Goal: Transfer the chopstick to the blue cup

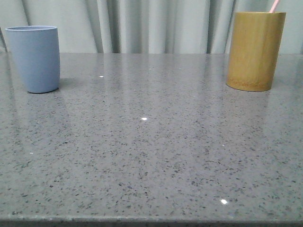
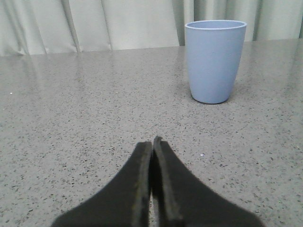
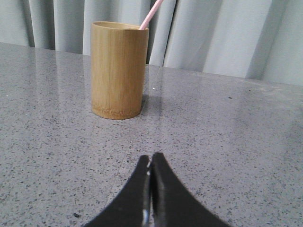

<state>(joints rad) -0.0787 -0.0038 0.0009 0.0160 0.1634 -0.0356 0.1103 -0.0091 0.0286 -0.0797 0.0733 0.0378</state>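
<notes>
The blue cup (image 1: 36, 58) stands upright at the far left of the grey table; it also shows in the left wrist view (image 2: 215, 60). A pale pink chopstick (image 1: 274, 5) sticks out of the tan bamboo cylinder (image 1: 255, 50) at the far right; the right wrist view shows the chopstick (image 3: 151, 14) leaning out of the cylinder (image 3: 118, 70). My left gripper (image 2: 152, 142) is shut and empty, low over the table, short of the blue cup. My right gripper (image 3: 151, 157) is shut and empty, short of the cylinder. Neither gripper shows in the front view.
The grey speckled tabletop (image 1: 151, 142) stretches between the two cups. Pale curtains (image 1: 156, 23) hang behind the table's far edge. The table's front edge runs along the bottom of the front view.
</notes>
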